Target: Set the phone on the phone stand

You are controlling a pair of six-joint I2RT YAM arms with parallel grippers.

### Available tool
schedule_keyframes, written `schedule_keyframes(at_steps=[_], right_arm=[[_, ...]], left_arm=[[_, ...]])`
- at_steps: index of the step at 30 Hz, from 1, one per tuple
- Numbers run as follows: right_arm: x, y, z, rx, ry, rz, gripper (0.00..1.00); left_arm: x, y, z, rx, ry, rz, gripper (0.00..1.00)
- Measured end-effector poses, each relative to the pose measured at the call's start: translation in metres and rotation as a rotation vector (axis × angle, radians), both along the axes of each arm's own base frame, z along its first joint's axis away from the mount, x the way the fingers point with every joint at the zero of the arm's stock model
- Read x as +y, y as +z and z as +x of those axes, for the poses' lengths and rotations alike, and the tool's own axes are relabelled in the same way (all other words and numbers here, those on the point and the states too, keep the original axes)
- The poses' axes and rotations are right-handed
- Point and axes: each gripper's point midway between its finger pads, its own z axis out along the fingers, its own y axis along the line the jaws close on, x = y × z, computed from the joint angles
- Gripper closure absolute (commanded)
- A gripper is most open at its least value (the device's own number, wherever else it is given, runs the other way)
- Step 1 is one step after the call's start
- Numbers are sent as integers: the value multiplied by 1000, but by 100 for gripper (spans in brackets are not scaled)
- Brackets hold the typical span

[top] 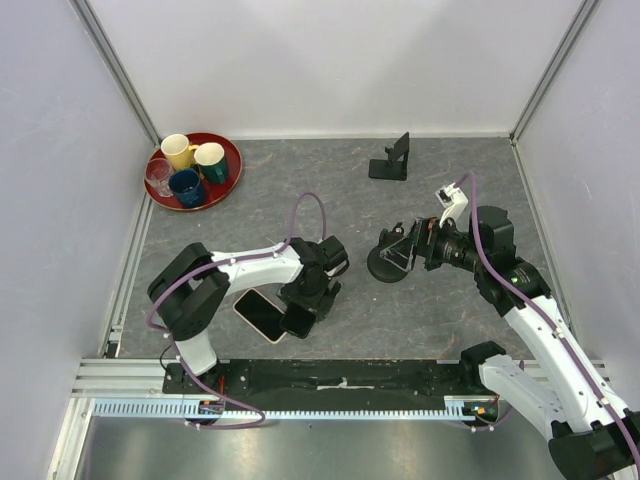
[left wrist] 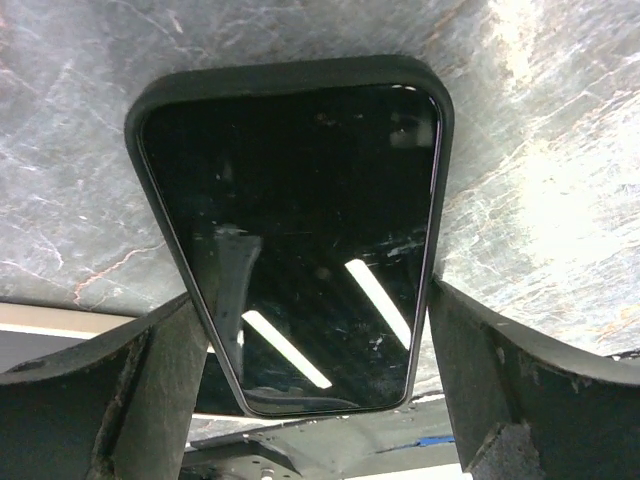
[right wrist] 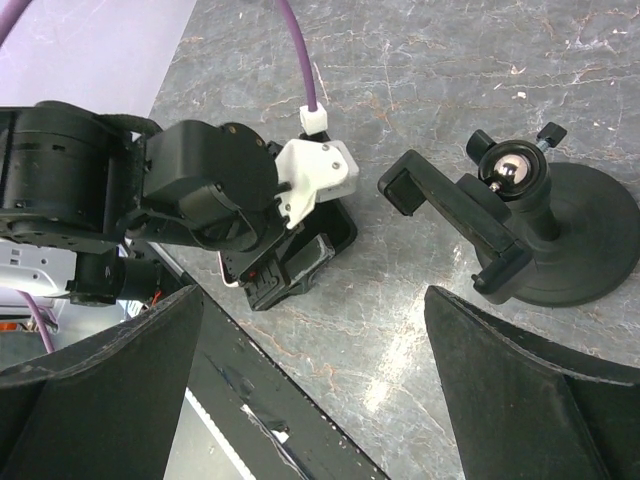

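Since the glossy black phone (left wrist: 290,200) at the near edge needs lifting, it is straddled by the left gripper (left wrist: 310,295); whether it is clamped cannot be told. The right gripper (right wrist: 312,295) is spread, empty.

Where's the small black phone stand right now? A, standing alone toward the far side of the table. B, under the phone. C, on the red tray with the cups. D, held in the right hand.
A: the phone stand stands by itself on the table near the back edge, with nothing on it.
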Motion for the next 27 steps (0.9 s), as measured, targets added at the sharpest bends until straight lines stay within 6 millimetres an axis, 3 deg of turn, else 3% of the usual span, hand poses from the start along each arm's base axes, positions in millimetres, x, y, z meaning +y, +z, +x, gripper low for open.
schedule_keyframes(at_steps=[4,6,7,9,10,13,17,21,27], right_arm=[[0,0,0,1,-1,-1,2],[0,0,0,1,-3,-1,2],[0,0,0,1,-3,-1,2],[0,0,1,0,-4,-2,2],[0,0,1,0,-4,-2,2],[-1,-1,1,1,-5,-2,2],[-2,-1,2,0,-18,-8,2],[-3,-2,3,-1,-24,-12,2],[-3,-7,4,19,-25,-22,3]], left_arm=[[-1,-2,-1,-11,-18,32,24],[-3,-2,-1,-19,-27,40,38],[-3,-2,-2,-22,-28,42,51],[-4,-2,-2,-26,-23,44,62],[-4,-2,-2,-30,-23,44,77],[-4,0,-1,-45,-25,47,98],[-4,8,6,-92,-20,40,98],[-6,33,17,-181,-8,-13,98],[-8,104,38,-422,45,-204,98]])
